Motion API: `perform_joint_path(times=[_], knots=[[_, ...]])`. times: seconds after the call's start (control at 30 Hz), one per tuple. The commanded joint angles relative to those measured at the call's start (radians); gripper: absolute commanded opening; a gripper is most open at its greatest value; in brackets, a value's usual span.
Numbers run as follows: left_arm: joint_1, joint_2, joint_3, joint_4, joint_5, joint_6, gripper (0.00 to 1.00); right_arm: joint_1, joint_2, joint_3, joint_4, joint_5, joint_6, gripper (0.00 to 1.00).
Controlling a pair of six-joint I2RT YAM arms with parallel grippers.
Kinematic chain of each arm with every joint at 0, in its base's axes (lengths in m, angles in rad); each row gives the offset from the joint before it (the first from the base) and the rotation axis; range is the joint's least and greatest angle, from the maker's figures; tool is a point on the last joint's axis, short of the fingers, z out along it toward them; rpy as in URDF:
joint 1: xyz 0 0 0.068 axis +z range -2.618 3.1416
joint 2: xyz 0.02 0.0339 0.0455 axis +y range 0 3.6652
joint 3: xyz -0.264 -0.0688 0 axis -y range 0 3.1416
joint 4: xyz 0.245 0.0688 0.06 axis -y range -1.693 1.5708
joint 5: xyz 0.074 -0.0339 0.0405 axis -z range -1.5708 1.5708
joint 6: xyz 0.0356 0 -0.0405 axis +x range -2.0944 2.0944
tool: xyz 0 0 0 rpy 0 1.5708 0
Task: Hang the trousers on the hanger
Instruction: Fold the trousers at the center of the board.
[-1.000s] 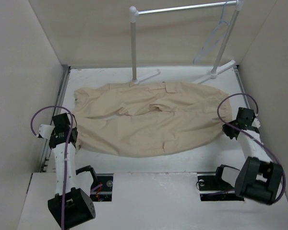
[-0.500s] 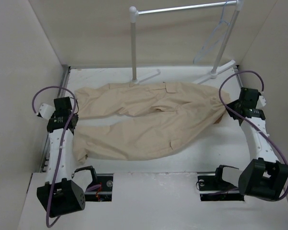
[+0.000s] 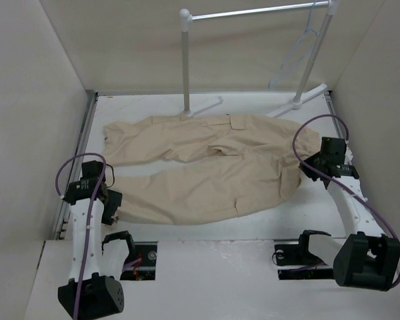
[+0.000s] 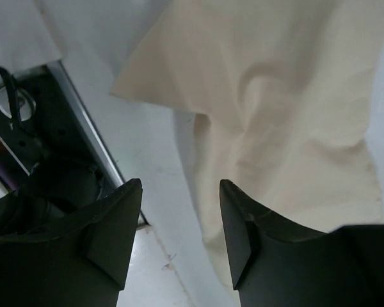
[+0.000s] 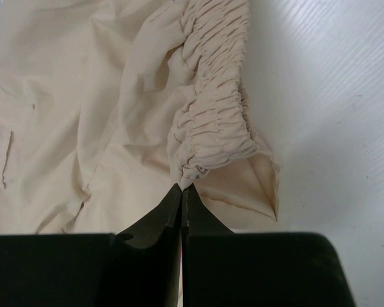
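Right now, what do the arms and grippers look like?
The left arm and right arm have white links, black joint housings and a looping purple cable each. The left gripper and right gripper have matte black, wedge-shaped fingers. No markings show.

Left arm (image 3: 85,230), white links with black joints: low at the near-left, reaching forward. Left gripper (image 4: 180,187), black two-finger: jaws wide apart, gripping nothing.

Right arm (image 3: 352,203), same build: stretched forward. Right gripper (image 5: 181,190): jaws pressed together, pinching the gathered waistband of the beige cloth trousers (image 5: 211,128).

Trousers (image 3: 207,167) lie across the table (image 3: 300,217); hanger (image 3: 291,60) hangs on rack (image 3: 185,60) behind.
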Motion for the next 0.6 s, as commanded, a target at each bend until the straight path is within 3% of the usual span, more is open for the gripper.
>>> perform_joint_path(times=[0.0,0.23,0.33,0.4,0.5,0.57], knots=[[0.016,-0.013,-0.078,-0.083,0.042,-0.069,0.49,0.021,-0.006,0.006,0.061,-0.037,0.013,0.05],[0.063,0.104,-0.205,0.246,0.008,-0.132,0.52,0.032,-0.018,-0.012,0.075,-0.067,0.021,0.05],[0.085,0.116,-0.287,0.47,-0.007,-0.134,0.5,0.029,-0.039,-0.023,0.066,-0.07,0.019,0.05],[0.108,0.141,-0.331,0.581,0.013,-0.131,0.4,0.033,-0.055,-0.027,0.05,-0.073,0.019,0.05],[0.12,0.173,-0.368,0.682,0.037,-0.106,0.12,0.033,-0.068,-0.038,0.04,-0.073,0.011,0.06],[0.125,0.152,-0.356,0.682,0.059,-0.092,0.03,0.026,-0.078,-0.038,0.026,-0.073,0.005,0.06]])
